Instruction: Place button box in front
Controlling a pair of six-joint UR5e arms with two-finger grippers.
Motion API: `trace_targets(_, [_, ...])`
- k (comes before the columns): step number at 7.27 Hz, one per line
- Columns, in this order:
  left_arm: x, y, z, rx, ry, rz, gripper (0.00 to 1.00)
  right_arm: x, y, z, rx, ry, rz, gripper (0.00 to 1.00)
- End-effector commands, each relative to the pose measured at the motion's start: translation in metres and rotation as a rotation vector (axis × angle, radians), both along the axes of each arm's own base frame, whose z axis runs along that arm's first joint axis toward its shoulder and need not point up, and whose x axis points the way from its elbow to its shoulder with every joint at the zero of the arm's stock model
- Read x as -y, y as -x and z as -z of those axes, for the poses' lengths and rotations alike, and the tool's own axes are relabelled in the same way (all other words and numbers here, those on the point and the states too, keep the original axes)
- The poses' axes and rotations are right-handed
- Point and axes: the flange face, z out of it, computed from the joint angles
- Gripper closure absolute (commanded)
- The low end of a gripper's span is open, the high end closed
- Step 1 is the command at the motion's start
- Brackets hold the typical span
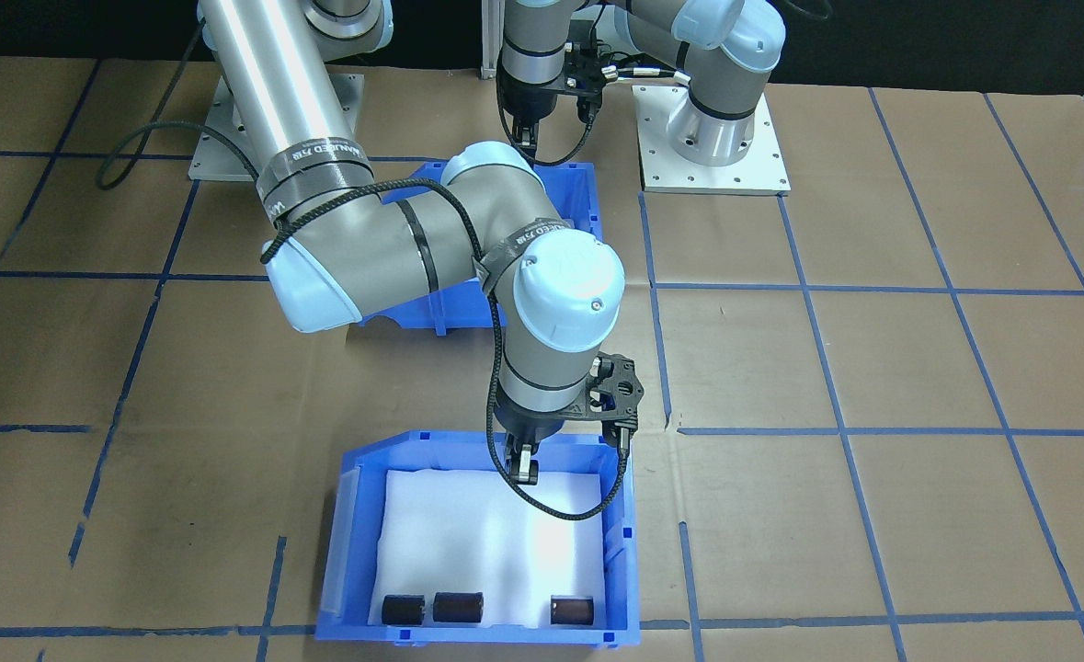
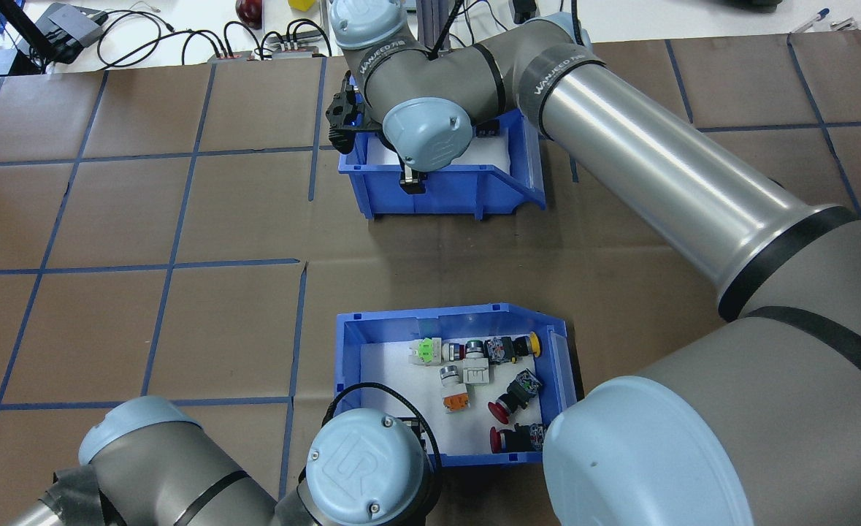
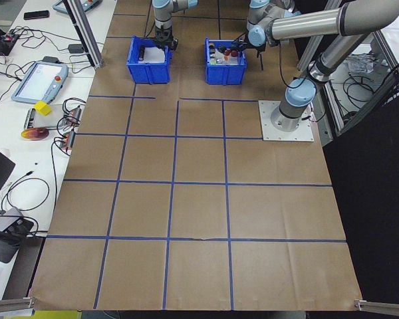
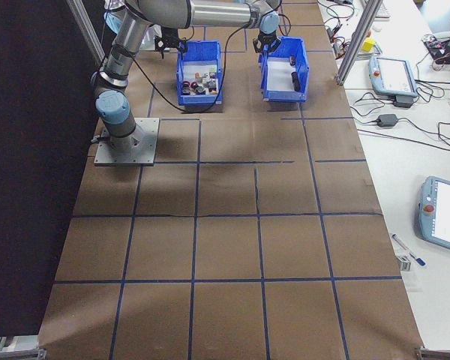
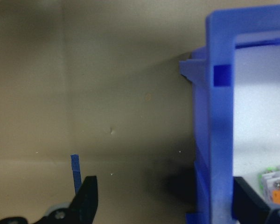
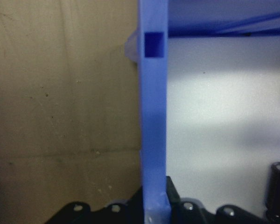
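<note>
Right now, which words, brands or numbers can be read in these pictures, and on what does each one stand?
"WANJEED": black band on the right arm.
"UR": joint cap of the left arm.
Anything else is too small or blurred.

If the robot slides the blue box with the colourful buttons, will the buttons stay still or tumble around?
They will probably shift a little. The push-button switches lie loose on white foam inside the button box, and some look round enough to roll. The foam may slow them down. The box itself looks like stiff plastic with a flat bottom, so it should slide without bending, and tipping seems unlikely.
</note>
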Motion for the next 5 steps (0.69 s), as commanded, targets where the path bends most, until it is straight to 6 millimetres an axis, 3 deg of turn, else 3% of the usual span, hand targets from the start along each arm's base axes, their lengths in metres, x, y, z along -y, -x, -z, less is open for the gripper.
trace_targets(1, [0.008,0.008,0.010,-0.012,0.020,-0.004,0.01,0.011,0.042,-0.042,0.018,0.054,0.040,0.92])
trace_targets(2, [0.013,0.011,0.017,-0.009,0.024,-0.004,0.06,0.025,0.082,-0.060,0.005,0.066,0.023,0.92])
trace_targets(3, [0.013,0.013,0.016,-0.022,0.040,0.001,0.31,0.031,0.118,-0.074,-0.028,0.062,0.019,0.92])
trace_targets(4, [0.015,0.015,0.012,-0.048,0.061,-0.005,0.99,0.035,0.156,-0.081,-0.059,0.053,-0.020,0.92])
trace_targets(5, [0.015,0.014,0.009,-0.050,0.076,-0.005,1.00,0.037,0.209,-0.087,-0.069,0.035,-0.040,0.92])
